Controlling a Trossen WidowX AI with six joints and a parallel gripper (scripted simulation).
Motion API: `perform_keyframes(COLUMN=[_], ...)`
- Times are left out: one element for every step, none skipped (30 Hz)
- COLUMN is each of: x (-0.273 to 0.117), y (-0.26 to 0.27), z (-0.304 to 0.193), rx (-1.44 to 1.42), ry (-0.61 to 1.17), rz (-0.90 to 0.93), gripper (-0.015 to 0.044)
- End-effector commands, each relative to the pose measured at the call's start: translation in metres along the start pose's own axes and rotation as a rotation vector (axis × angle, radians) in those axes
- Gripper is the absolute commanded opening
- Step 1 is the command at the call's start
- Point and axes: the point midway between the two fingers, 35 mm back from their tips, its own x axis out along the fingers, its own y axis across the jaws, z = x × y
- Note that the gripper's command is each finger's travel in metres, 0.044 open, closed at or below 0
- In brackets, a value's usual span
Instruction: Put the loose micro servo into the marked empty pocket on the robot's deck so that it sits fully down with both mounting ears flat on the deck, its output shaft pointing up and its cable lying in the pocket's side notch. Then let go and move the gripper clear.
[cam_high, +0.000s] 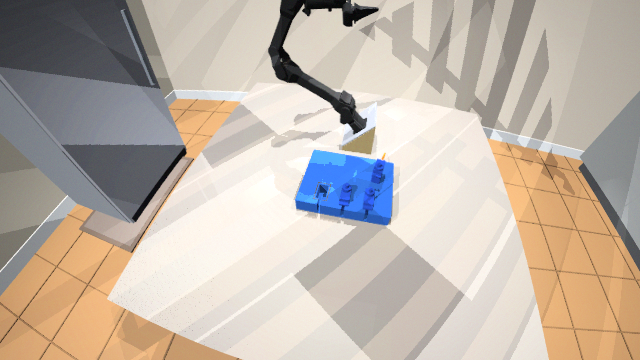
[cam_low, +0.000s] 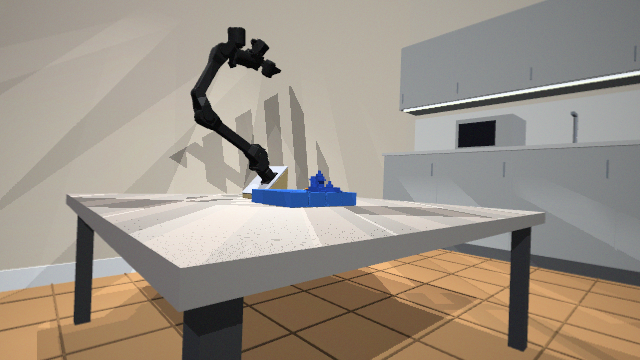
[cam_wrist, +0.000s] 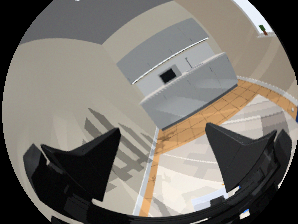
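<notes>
Black, two-fingered and tapered, the hand (cam_high: 376, 10) (cam_low: 279, 71) (cam_wrist: 164, 129) hangs high above the pale bench (cam_high: 250, 240) (cam_low: 300, 235) (cam_wrist: 175, 180), fingers spread practically to their widest with nothing between them. It points sideways, so the reach probably begins by swinging it downward over the deck, fingers kept wide. The white-topped wedge mount (cam_high: 371, 142) (cam_low: 283, 177) (cam_wrist: 202, 201) stands just behind the deck, so the wrist should stay well above it.

On the blue block-shaped deck (cam_high: 310, 165) (cam_low: 280, 197) (cam_wrist: 297, 119), the likely loose piece is the small blue servo with an orange tip (cam_high: 378, 171) (cam_low: 318, 181), up on the back right part; whether its ears touch cannot be told. Two blue seated servos (cam_high: 345, 195) (cam_high: 369, 198) crowd its front side, so a narrow, square grip on the body, clear of the cable, would suit best.

Farther along their row, the dark outlined pocket (cam_high: 322, 190) lies empty. The servo needs its shaft up and cable turned towards the side notch (cam_high: 318, 205) before a straight, slow lowering; a tilt could jam an ear on the rim.
</notes>
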Motion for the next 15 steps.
perform_keyframes(x=[0.019, 0.023, 0.027, 0.031, 0.035, 0.038, 0.042, 0.046, 0.049, 0.052, 0.056, 0.059, 0.062, 0.065, 0.068], y=[-0.022, -0.027, -0.032, -0.037, -0.042, -0.047, -0.052, -0.057, -0.063, -0.068, -0.073, -0.078, -0.084, -0.089, -0.095], z=[-0.002, -0.002, -0.003, -0.003, -0.004, -0.005, -0.005, -0.006, -0.007, -0.008, -0.009, -0.010, -0.011, -0.012, -0.013], rx=[-0.069, -0.089, -0.109, -0.130, -0.150, -0.170, -0.191, -0.211, -0.231, -0.251, -0.271, -0.291, -0.311, -0.331, -0.351], ry=[0.040, 0.049, 0.060, 0.071, 0.082, 0.094, 0.107, 0.120, 0.133, 0.147, 0.162, 0.177, 0.192, 0.209, 0.225], rz=[-0.077, -0.094, -0.110, -0.127, -0.143, -0.159, -0.174, -0.189, -0.203, -0.217, -0.231, -0.244, -0.257, -0.270, -0.282], gripper=[0.0440, 0.0440, 0.0440, 0.0440, 0.0440, 0.0440, 0.0440, 0.0440, 0.0440, 0.0440, 0.0440, 0.0440, 0.0440, 0.0440, 0.0440])
